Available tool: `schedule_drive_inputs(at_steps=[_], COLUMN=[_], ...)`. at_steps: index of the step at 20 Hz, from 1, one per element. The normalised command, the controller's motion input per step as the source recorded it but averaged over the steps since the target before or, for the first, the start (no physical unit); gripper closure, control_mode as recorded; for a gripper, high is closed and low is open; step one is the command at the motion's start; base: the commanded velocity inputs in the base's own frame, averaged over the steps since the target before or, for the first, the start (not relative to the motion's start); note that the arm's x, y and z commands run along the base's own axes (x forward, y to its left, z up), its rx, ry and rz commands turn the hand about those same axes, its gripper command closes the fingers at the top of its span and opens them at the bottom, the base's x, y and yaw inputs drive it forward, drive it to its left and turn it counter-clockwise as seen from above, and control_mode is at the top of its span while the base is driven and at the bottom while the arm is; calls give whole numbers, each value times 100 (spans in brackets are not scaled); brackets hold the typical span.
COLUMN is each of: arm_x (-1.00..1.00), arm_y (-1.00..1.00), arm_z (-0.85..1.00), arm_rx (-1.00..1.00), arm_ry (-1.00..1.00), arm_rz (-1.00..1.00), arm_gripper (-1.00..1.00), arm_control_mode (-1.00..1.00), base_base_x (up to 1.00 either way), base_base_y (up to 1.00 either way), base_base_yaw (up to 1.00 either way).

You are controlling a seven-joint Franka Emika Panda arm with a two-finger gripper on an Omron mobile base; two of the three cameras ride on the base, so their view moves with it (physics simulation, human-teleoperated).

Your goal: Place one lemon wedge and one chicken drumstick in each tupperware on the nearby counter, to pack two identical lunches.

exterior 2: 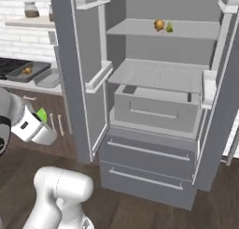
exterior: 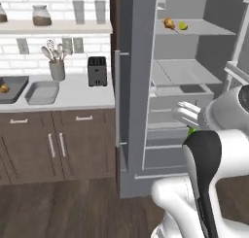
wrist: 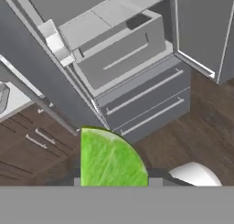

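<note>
Lemon wedge (wrist: 112, 159) pinched between fingers (wrist: 114, 183), seemingly clamped; fingertips hidden behind wedge.

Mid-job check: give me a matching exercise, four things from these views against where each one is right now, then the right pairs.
Things:
1. yellow-green lemon wedge
2. golden-brown chicken drumstick
3. empty grey rectangular tupperware
4. black toaster

Places:
A. in the left tupperware
B. on the off-white counter, beside the open grey fridge
C. held in the gripper
D. on the counter, left of the toaster

Pairs: 1-C, 2-A, 3-D, 4-B
</note>
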Motion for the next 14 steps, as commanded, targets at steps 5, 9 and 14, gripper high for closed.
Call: schedule_drive_inputs(at_steps=[5, 9, 14], arm_x=[0, 0, 0], arm_y=[0, 0, 0], arm_z=[0, 0, 0], arm_rx=[0, 0, 0], arm_ry=[0, 0, 0], arm_rz=[0, 0, 0], arm_gripper=[100, 100, 100], arm_control_mode=[100, 100, 100], base_base_x=[-1, 12, 79], base_base_y=[100, 100, 98], base_base_yaw=[69, 63, 45])
